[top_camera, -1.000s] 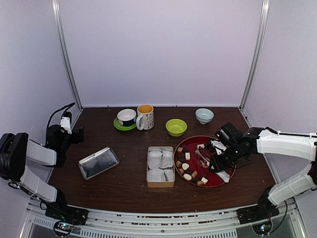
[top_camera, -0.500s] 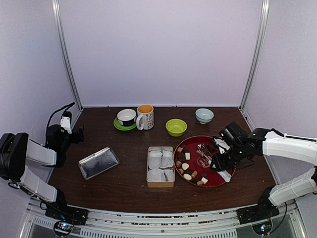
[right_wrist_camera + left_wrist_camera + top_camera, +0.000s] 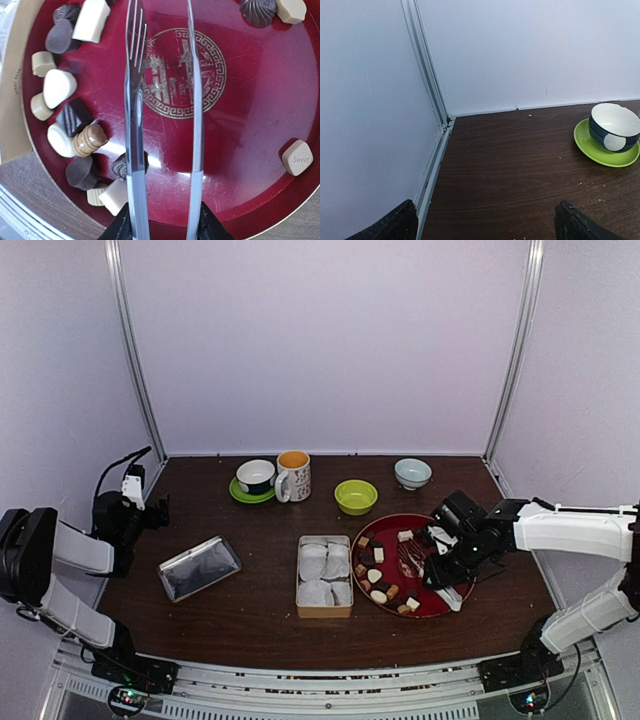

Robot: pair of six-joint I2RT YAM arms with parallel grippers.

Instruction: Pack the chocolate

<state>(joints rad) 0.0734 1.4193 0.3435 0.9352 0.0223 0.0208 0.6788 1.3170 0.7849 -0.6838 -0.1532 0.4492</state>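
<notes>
Top view: your right gripper (image 3: 440, 562) is clamped on the tongs (image 3: 412, 558) above the red plate (image 3: 432, 612), where the chocolate (image 3: 372, 578) lies.
Left wrist: your left gripper (image 3: 487, 227) stands wide apart over the dark table (image 3: 510, 170).
Right wrist: the tongs' arms are parted; the chocolate lies mostly along the plate's left rim.

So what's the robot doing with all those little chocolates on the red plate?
It is packing them. The right gripper holds silver tongs over the red plate, where the chocolates lie mostly on the side nearest the tin box. The tips of the tongs are apart, with nothing between them. The tin box has white paper liners in it but no chocolate yet. The left gripper waits far off to the side, jaws open, holding nothing.
</notes>
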